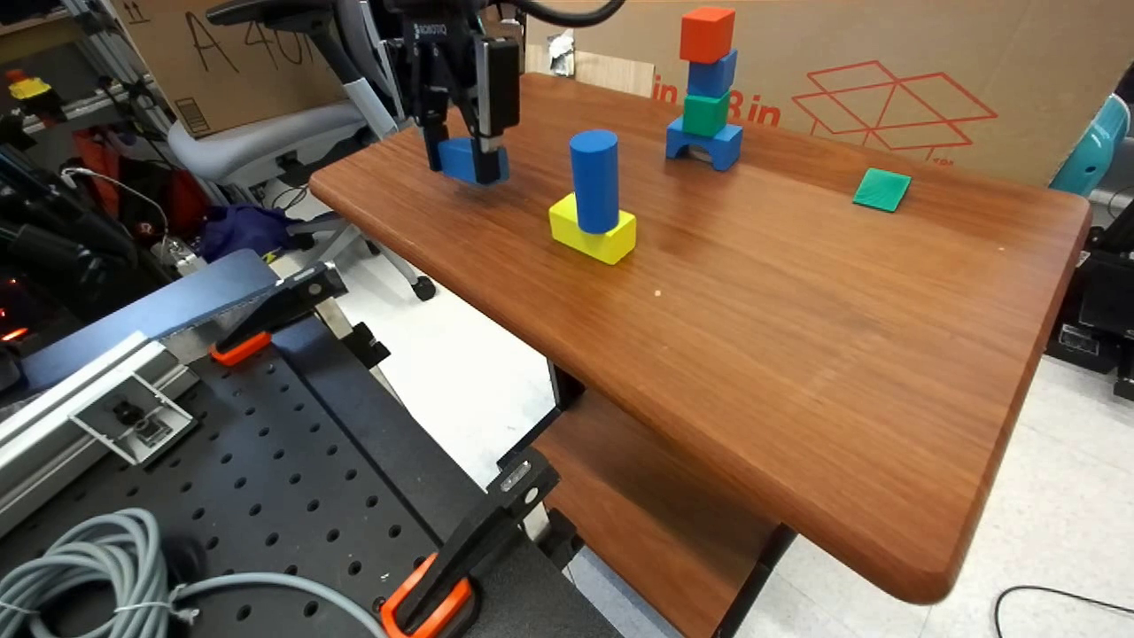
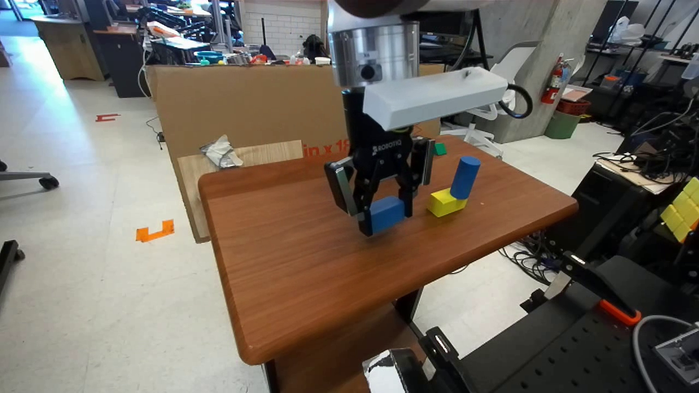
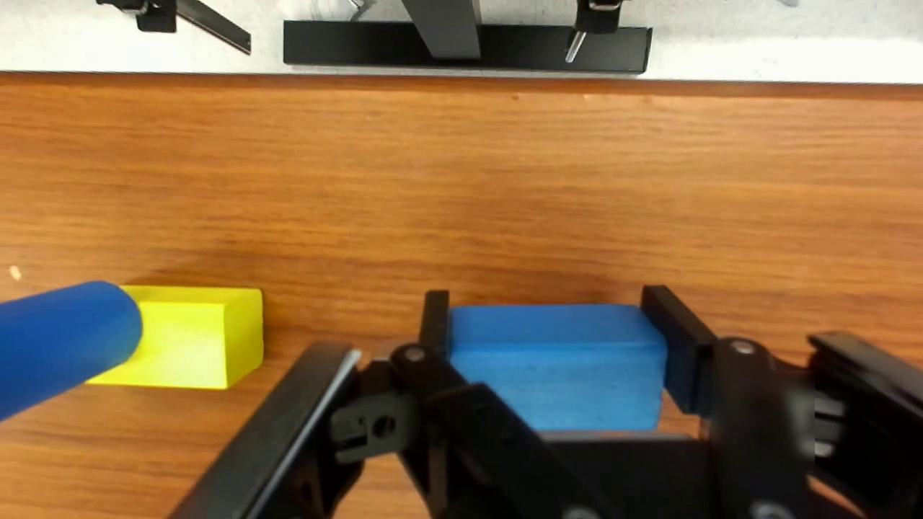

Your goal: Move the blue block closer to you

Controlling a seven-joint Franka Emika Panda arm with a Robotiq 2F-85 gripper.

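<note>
The blue block (image 3: pixel 559 382) is a small plain block, held between the two black fingers of my gripper (image 3: pixel 551 328) in the wrist view. Both fingers touch its ends. In an exterior view the blue block (image 1: pixel 459 160) hangs in the gripper (image 1: pixel 462 165) just above the wooden table, with a shadow under it near the table's end. In an exterior view the block (image 2: pixel 387 213) also shows between the fingertips (image 2: pixel 385 217), close over the tabletop. Part of its side is hidden by the fingers.
A yellow block (image 1: pixel 592 241) with an upright blue cylinder (image 1: pixel 594 182) stands beside the gripper. A stack of red (image 1: pixel 707 34), blue and green blocks on a blue arch stands further back. A flat green square (image 1: pixel 881 190) lies on the table (image 1: pixel 797 337). Cardboard (image 2: pixel 246 103) borders one side.
</note>
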